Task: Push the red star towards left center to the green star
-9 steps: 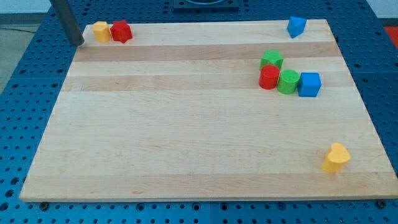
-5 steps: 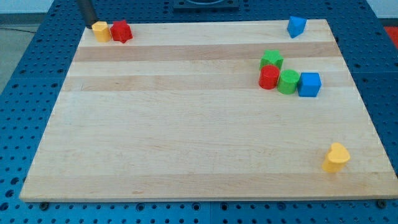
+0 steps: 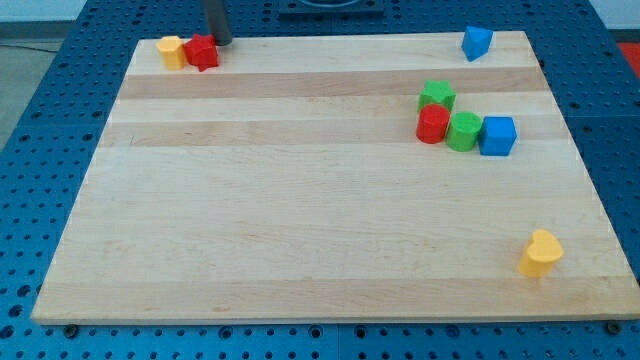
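Red star touching yellow block, my tip just right, rod's top cut off

Pale wooden board on blue perforated table; even bright light; dark fixture at view's top.

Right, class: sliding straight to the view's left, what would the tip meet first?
Probably the red star, just left of my tip, though depth is unclear; it may only graze it. The yellow block lies beyond.
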Tool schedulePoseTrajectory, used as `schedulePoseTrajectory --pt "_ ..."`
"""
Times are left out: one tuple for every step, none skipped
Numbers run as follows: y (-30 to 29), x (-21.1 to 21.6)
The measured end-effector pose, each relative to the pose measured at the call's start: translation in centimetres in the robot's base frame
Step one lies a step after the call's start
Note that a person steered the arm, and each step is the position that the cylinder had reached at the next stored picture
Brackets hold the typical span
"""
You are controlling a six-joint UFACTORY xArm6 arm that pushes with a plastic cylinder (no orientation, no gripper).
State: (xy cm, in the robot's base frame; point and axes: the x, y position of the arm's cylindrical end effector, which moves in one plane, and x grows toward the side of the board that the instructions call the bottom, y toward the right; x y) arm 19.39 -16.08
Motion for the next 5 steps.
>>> schedulePoseTrajectory --pt "-0.8 0.9" --pt "-4.0 0.7" --pt "-5.6 -0.2" --pt "-6.7 -0.2" --pt "-6.8 1.0"
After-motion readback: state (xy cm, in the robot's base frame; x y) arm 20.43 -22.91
